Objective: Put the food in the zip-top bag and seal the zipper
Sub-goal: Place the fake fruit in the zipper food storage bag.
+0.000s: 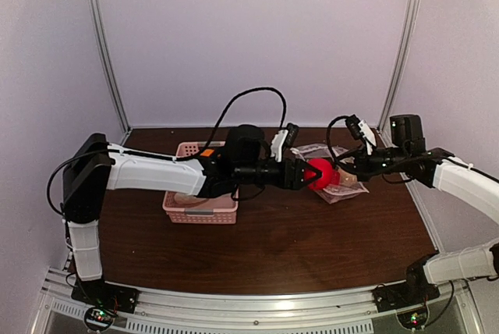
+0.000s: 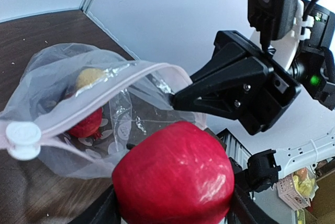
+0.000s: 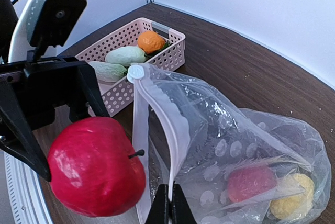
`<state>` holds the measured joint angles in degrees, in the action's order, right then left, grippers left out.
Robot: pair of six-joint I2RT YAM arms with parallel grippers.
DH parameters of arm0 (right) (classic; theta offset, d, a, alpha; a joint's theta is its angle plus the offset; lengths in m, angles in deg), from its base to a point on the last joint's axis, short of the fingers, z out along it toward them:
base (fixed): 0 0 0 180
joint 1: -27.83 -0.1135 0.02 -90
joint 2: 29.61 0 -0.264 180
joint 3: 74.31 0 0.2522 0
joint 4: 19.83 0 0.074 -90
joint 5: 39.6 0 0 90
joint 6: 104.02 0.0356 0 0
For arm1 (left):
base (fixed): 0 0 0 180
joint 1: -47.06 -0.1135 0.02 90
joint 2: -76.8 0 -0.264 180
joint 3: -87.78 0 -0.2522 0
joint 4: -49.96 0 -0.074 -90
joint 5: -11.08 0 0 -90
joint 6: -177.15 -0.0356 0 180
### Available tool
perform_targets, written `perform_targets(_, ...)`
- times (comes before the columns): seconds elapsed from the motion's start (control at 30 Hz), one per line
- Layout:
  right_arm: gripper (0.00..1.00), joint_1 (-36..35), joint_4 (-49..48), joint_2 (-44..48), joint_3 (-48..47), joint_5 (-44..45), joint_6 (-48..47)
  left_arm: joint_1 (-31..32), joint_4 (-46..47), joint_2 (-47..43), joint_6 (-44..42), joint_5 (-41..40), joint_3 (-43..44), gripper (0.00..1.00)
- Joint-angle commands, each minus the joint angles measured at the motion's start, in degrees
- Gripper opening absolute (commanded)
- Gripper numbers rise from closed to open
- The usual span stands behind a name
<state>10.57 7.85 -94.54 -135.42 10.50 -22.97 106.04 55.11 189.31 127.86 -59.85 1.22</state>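
red apple (image 3: 94, 169), clamped in left gripper (image 1: 312, 173), is best carried deep into zip-top bag (image 3: 235, 135) pinched open by right gripper (image 3: 170, 205).

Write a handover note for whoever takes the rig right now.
Left gripper: shut on red apple, at the mouth of the zip-top bag.
Right gripper: shut on the bag's mouth edge, holding it open.
Done: red piece and yellow piece in bag.
To do: drop apple in; move orange piece and two pale green pieces from pink basket; close zipper.
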Motion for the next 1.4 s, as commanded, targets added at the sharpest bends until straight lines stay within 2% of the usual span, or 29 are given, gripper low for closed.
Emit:
perform_targets(0.0, 0.00, 0.3, -2.4, 0.0, 0.6, -4.8, 1.8, 0.3, 6.3, 3.2, 3.5, -0.7, 4.6, 0.54)
perform_targets(0.2, 0.00, 0.3, -2.5, -0.4, 0.6, -7.9, 2.5, 0.3, 0.7, 7.6, 8.0, -5.6, 10.3, 0.51)
perform_targets(0.6, 0.00, 0.4, -2.9, 1.3, 0.7, -9.7, 2.9, 0.0, -6.9, 10.9, 16.8, -13.8, 13.5, 0.44)
perform_targets(0.9, 0.00, 0.3, -2.6, 0.0, 0.8, -11.8, 2.7, -0.6, 1.0, 11.6, 20.0, -12.2, 14.4, 0.44)
perform_targets(1.0, 0.00, 0.3, -2.6, -0.5, 0.8, -12.5, 2.8, -1.0, 10.1, 13.7, 25.5, -9.0, 14.3, 0.43)
perform_targets(1.07, 0.00, 0.3, -2.6, -0.6, 0.7, -12.9, 2.9, -1.4, 13.0, 17.0, 29.6, -6.1, 17.4, 0.42)
perform_targets(1.17, 0.00, 0.3, -2.4, -0.3, 0.6, -13.3, 3.0, -1.4, 11.0, 21.7, 32.9, -3.9, 24.0, 0.41)
perform_targets(1.37, 0.00, 0.4, -2.8, 1.3, 0.7, -12.9, 3.4, -1.2, 4.9, 23.0, 33.1, -9.8, 24.0, 0.45)
